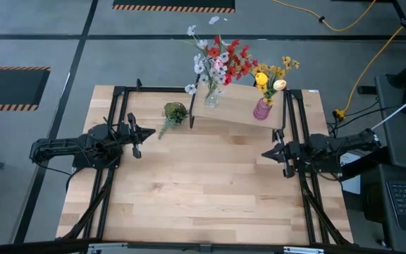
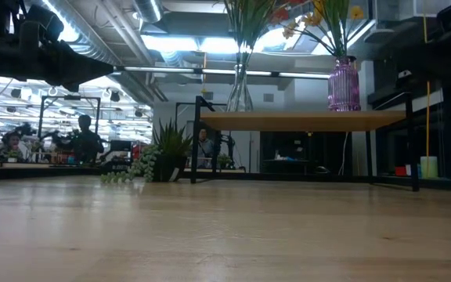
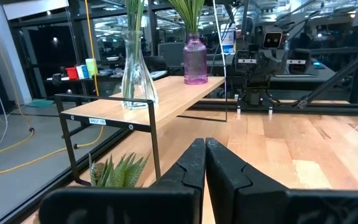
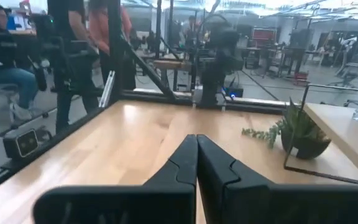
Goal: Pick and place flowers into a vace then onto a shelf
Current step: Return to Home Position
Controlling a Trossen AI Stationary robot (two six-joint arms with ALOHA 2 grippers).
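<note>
Two vases stand upright on the shelf (image 1: 235, 111) at the table's far side. The clear glass vase (image 1: 211, 95) holds red, white and pink flowers (image 1: 219, 60). The purple vase (image 1: 261, 109) holds yellow and orange flowers (image 1: 272, 76). In the left wrist view the clear vase (image 3: 135, 74) and purple vase (image 3: 196, 59) rest by their bases on the board. My left gripper (image 1: 146, 133) is shut at the table's left, pointing level toward the centre. My right gripper (image 1: 266, 153) is shut at the table's right, facing it. Neither touches anything.
A small dark pot with a green leafy bunch (image 1: 174, 113) lies on the table left of the shelf's black legs (image 1: 192, 118). Black frame rails (image 1: 115, 113) run along both table sides. People sit and stand in the room beyond the table.
</note>
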